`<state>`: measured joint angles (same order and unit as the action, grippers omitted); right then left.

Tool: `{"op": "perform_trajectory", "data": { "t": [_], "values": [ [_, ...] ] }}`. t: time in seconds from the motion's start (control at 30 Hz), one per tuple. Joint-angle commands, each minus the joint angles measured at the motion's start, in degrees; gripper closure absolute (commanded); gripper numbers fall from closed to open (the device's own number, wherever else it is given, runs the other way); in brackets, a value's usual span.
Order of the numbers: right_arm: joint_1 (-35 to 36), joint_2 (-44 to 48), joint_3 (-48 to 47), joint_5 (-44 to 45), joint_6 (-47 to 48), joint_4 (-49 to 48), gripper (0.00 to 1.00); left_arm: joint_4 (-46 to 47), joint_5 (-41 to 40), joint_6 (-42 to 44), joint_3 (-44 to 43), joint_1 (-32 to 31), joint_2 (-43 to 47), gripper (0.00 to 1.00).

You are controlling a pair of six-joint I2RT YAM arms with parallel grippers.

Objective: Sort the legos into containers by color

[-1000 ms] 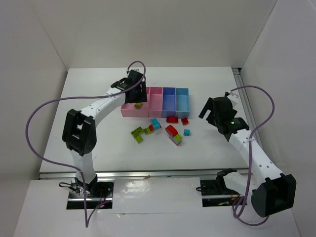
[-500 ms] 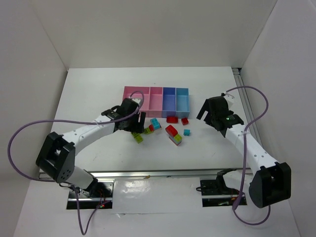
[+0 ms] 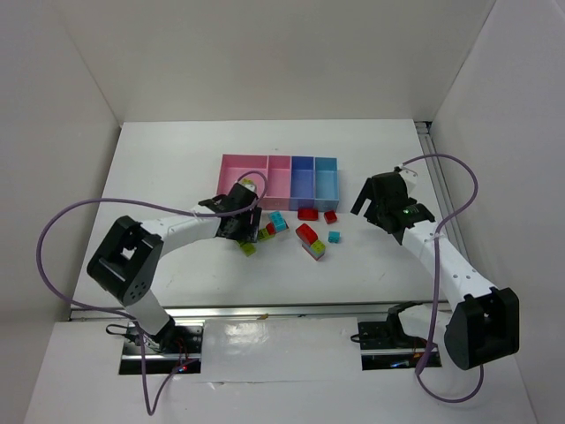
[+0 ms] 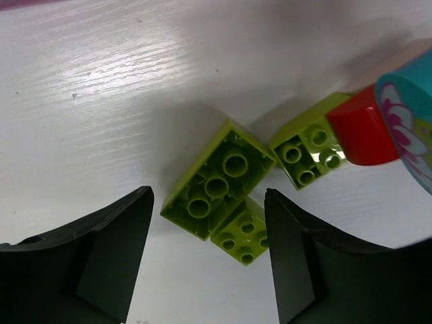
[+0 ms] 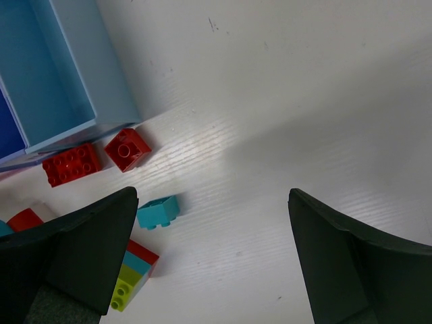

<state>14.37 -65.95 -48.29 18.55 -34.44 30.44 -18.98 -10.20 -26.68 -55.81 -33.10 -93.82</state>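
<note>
Left pincer hangs open and empty over lime bricks on the counter; right pincer gapes wide, holding nothing, near red bricks.

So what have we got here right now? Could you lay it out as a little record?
Left gripper: open, a finger on either side of a lime green brick on the table
Right gripper: open, holding nothing, above bare table
Bins: four in a row, two pink, two blue
Loose near the bins: a red brick, a cyan brick and others
</note>
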Motion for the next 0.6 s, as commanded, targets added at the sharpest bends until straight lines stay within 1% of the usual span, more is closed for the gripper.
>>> {"op": "perform_trajectory", "data": {
  "t": [0.0, 0.13, 0.2, 0.27, 0.3, 0.33, 0.43, 0.47, 0.5, 0.57],
  "values": [
    [0.3, 0.2, 0.3, 0.1, 0.6, -1.3, 0.00, 1.3, -4.0, -2.1, -0.4, 0.1, -1.1, 0.23],
    [0.3, 0.2, 0.3, 0.1, 0.6, -1.3, 0.00, 1.8, -4.5, -2.1, -1.0, 0.1, -3.4, 0.23],
    [0.3, -0.3, 0.3, 0.1, 0.6, -1.3, 0.00, 1.1, -5.4, -2.1, -2.5, 0.1, -4.9, 0.26],
    [0.3, -0.3, 0.3, 0.1, 0.6, -1.3, 0.00, 0.4, -5.9, -2.8, -3.3, 0.1, -5.5, 0.32],
    [0.3, -0.8, 0.3, 0.1, 0.6, -1.3, 0.00, 0.4, -5.9, -2.8, -3.3, 0.1, -4.4, 0.36],
    [0.3, -0.8, 0.3, 0.1, 0.6, -1.3, 0.00, 0.4, -5.9, -2.8, -3.3, 0.1, -3.7, 0.43],
    [0.3, -0.8, 0.3, 0.1, 0.6, -1.3, 0.00, -0.1, -5.4, -1.7, -3.3, 0.1, -0.9, 0.50],
    [0.3, -0.8, 0.3, 0.1, 0.6, -1.8, 0.00, -0.9, -4.8, -1.7, -3.3, 0.1, -0.1, 0.53],
    [0.3, -0.8, 0.3, 0.1, 0.6, -1.8, 0.00, -1.5, -4.8, -1.2, -3.3, 0.1, 0.8, 0.54],
    [0.3, -1.4, 0.3, 0.1, 0.6, -1.8, 0.00, -3.9, -4.8, -0.6, -3.8, 0.1, 4.0, 0.63]
  ]
}}
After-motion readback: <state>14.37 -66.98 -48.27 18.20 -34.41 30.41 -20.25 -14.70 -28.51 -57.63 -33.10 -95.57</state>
